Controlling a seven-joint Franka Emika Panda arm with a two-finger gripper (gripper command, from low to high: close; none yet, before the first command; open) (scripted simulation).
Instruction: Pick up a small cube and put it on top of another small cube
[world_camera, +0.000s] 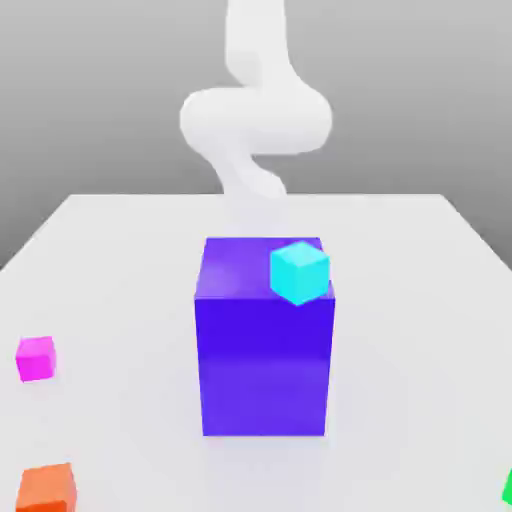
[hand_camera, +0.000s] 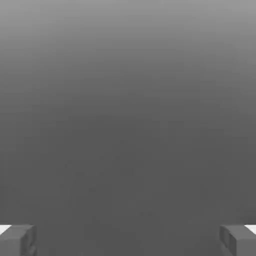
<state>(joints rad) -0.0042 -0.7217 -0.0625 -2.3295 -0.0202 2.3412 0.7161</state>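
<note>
Exterior view, left to right. Small magenta-pink cube (world_camera: 36, 358) sits on the white desk (world_camera: 120, 260) near the exterior view's left edge, well apart from everything else, nothing touching it. Small orange cube (world_camera: 46, 488) is nearer the camera, by the bottom-left corner, partly cut off by the frame. Big violet-blue block (world_camera: 264, 370) stands upright mid-desk. Small cyan cube (world_camera: 299, 272) rests on the block's top face, toward its front right corner, turned a bit relative to the block's edges. A sliver of a green object (world_camera: 508, 488) shows at the exterior view's right edge, low down; can't tell its shape. White arm (world_camera: 256, 120) rises behind the block, blurred, well back from the cubes.

Hand view: gripper (hand_camera: 128, 240) jaws stand wide apart, one fingertip (hand_camera: 17, 240) at each lower corner, nothing between them, plain grey behind.
</note>
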